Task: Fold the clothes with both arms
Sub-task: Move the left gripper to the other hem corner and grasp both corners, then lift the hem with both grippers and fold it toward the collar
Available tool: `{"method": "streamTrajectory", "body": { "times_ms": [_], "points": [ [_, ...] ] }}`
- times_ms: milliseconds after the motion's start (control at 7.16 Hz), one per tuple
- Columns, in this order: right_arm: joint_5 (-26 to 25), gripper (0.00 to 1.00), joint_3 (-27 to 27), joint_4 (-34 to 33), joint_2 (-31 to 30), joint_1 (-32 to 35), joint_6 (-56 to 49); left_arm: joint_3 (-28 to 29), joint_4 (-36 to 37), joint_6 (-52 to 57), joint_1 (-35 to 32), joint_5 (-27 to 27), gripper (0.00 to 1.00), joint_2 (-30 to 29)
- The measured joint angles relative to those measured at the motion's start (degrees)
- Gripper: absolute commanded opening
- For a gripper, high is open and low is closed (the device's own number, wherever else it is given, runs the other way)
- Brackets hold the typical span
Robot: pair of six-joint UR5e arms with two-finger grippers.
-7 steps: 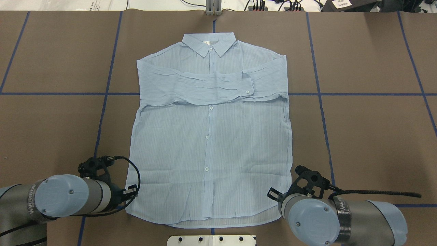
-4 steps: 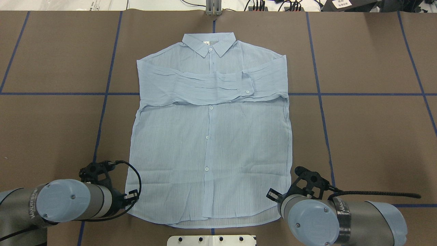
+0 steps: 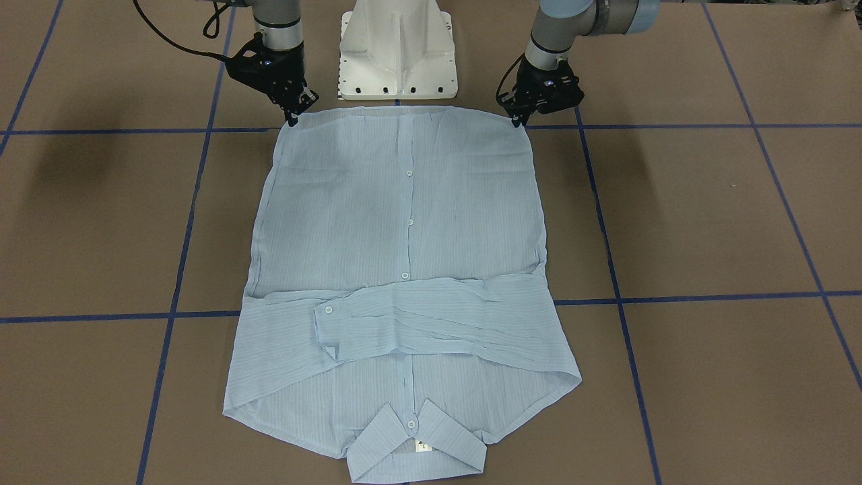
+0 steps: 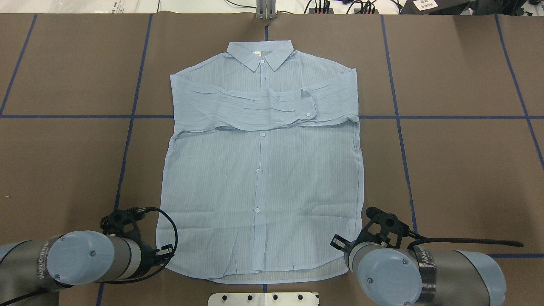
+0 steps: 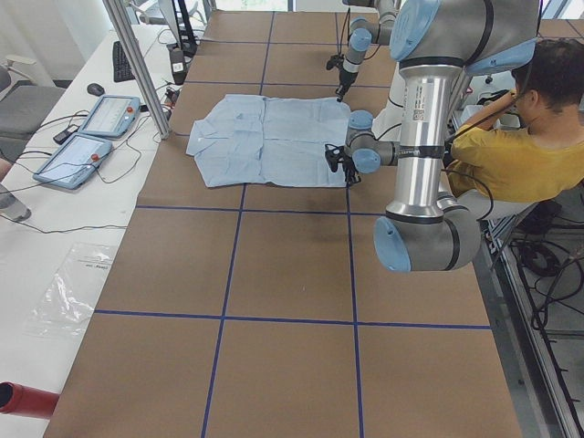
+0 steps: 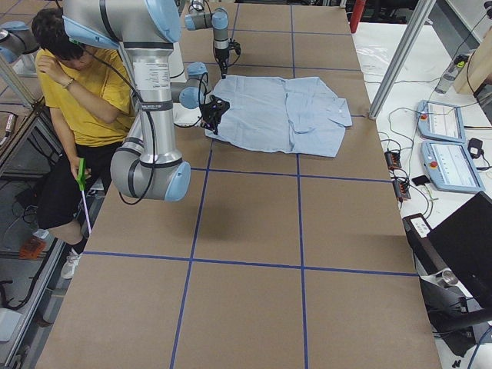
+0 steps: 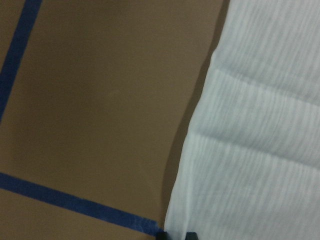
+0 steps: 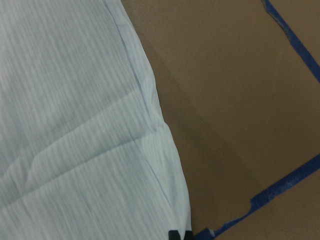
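The light blue shirt (image 3: 404, 222) (image 4: 261, 178) lies flat and face up on the brown table, collar away from me. Both sleeves are folded across the chest. My left gripper (image 3: 517, 121) (image 4: 168, 255) sits at the hem's left corner, tips closing on the cloth edge (image 7: 260, 150). My right gripper (image 3: 293, 121) (image 4: 340, 244) is shut on the hem's right corner, and the right wrist view shows cloth (image 8: 75, 125) running down to its tips. Both corners rest low on the table.
The white pedestal base (image 3: 397, 54) stands just behind the hem. Blue tape lines (image 4: 127, 140) grid the table. A person in a yellow shirt (image 5: 520, 146) (image 6: 84, 84) sits behind the robot. Teach pendants (image 5: 91, 137) lie on a side table past the collar end.
My left arm has drawn back toward the robot's base, bringing its gripper down to the hem's left corner. The right arm and the shirt have stayed still.
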Motion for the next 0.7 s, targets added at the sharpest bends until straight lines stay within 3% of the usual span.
{"method": "streamTrajectory", "body": {
  "times_ms": [280,699],
  "points": [
    [-0.1,0.0,0.0,0.0,0.1,0.0,0.0,-1.4,0.4,0.0,0.0,-0.2,0.0,0.5],
    [0.2,0.0,4.8,-2.5,-0.7,0.4,0.0,-10.5,4.0,-4.9,0.1,-2.0,0.0,1.4]
  ]
}}
